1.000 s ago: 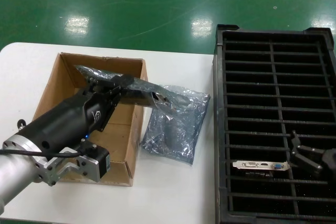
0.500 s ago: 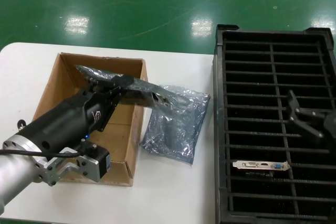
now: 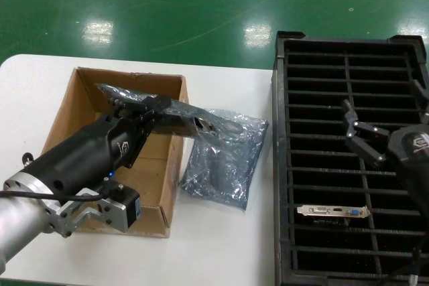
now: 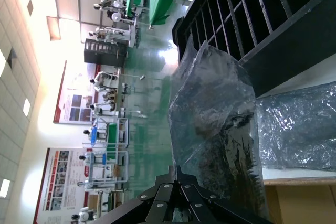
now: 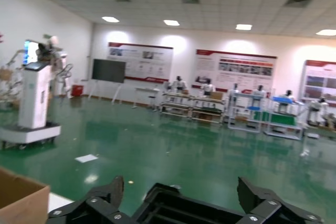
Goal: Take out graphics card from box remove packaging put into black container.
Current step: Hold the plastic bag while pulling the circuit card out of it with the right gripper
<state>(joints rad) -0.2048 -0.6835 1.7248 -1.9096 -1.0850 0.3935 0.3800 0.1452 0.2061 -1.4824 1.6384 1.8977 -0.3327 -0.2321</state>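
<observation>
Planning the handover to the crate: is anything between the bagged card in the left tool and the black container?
Nothing solid. The left tool holds the packaging over the box. An empty paler bag lies flat on the table between it and the black container. The right tool hovers open over the slots.

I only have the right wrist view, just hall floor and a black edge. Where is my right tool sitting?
Observer: The right tool hangs open above the middle rows of the black container.
Operator: Anything in the slots?
Observer: One graphics card stands in a left-column slot, nearer the robot than the tool.
Operator: What's the left arm doing?
Observer: The left tool grips the packaging above the box.
</observation>
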